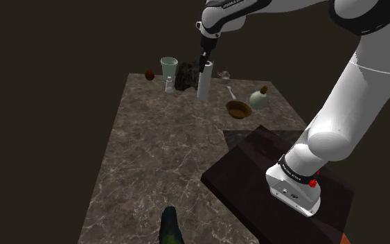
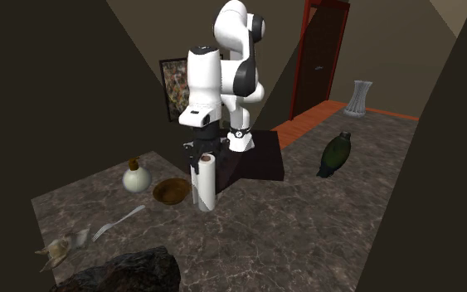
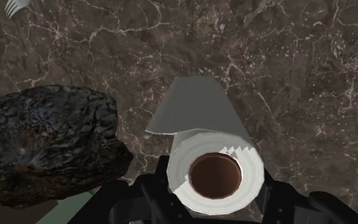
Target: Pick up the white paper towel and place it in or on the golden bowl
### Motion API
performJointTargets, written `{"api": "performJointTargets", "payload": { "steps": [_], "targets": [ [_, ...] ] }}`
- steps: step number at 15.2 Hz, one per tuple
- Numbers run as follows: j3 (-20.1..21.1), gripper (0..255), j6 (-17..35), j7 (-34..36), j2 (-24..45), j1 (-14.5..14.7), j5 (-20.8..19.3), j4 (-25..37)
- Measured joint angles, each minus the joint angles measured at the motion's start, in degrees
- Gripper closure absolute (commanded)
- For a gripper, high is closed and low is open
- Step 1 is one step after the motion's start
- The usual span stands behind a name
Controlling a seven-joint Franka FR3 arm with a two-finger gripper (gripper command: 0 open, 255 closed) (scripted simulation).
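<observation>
A white paper towel roll (image 1: 204, 84) (image 2: 204, 184) with a brown core stands upright on the far part of the marble table (image 1: 165, 152). My black gripper (image 1: 206, 58) (image 2: 201, 154) (image 3: 215, 194) comes down on its top end, and in the wrist view the two fingers press against the roll (image 3: 199, 121) on either side, shut on it. The roll's foot still looks to rest on the table. A golden-brown bowl (image 1: 239, 108) (image 2: 171, 192) sits a short way from the roll, toward the stand.
A dark rock (image 1: 185, 75) (image 3: 50, 143) lies close beside the roll. A fork (image 1: 231, 91) (image 2: 117, 222), a cream bottle (image 1: 259, 98) (image 2: 135, 176), a pale cup (image 1: 169, 66) and a small brown object (image 1: 149, 74) stand nearby. A green bottle (image 1: 170, 229) (image 2: 334, 155) lies at the table's near end.
</observation>
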Motion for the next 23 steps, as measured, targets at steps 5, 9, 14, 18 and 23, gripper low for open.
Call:
{"api": "performJointTargets", "payload": {
  "steps": [5,9,14,18,23],
  "targets": [
    [-2.19,255,-1.12,-4.35,-5.45,-2.46,-0.62,-4.21],
    [-4.44,255,-2.65,-8.39,-10.37,-4.71,-1.57,-7.46],
    [-7.47,255,-4.79,-13.60,-15.06,-7.51,-2.83,-9.78],
    [-10.37,255,-6.70,-18.39,-18.01,-9.96,-3.90,-10.59],
    [-13.29,255,-8.40,-23.14,-20.01,-12.20,-4.81,-10.67]
  ]
}}
